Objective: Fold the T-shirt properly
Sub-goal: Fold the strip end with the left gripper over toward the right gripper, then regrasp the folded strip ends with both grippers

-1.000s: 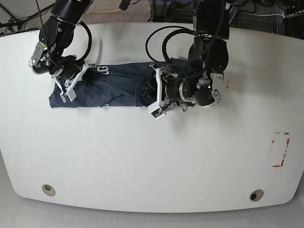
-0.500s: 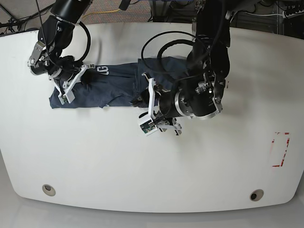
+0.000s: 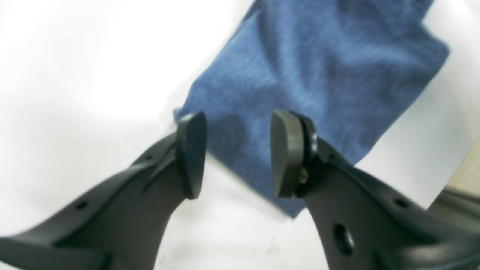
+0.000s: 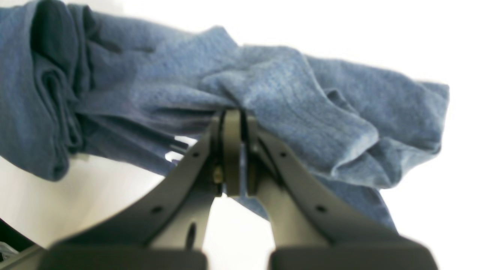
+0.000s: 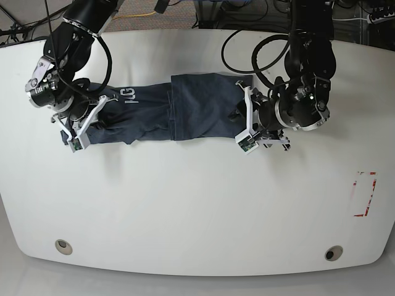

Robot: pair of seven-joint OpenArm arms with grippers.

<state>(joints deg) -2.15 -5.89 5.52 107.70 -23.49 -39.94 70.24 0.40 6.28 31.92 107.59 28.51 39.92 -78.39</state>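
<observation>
The navy T-shirt (image 5: pixel 185 114) lies in a long folded band across the far half of the white table (image 5: pixel 185 203), with white lettering (image 5: pixel 130 93) showing near its left part. A folded panel lies on top at its right end. My right gripper (image 5: pixel 78 134) is shut on bunched fabric at the shirt's left end; in the right wrist view the right gripper (image 4: pixel 232 123) pinches the shirt (image 4: pixel 285 93). My left gripper (image 5: pixel 245 137) is open and empty just off the shirt's right edge. In the left wrist view the left gripper (image 3: pixel 238 153) hovers over a corner of the shirt (image 3: pixel 318 75).
A red-marked rectangle (image 5: pixel 364 194) sits near the table's right edge. Two round holes (image 5: pixel 62 245) (image 5: pixel 333 253) are near the front edge. Cables (image 5: pixel 154 9) run behind the table's back edge.
My left gripper has moved right from the shirt's middle to its right edge and holds nothing. The right-hand panel now lies flat. My right gripper shifted slightly left, toward the front and up with the shirt's end.
</observation>
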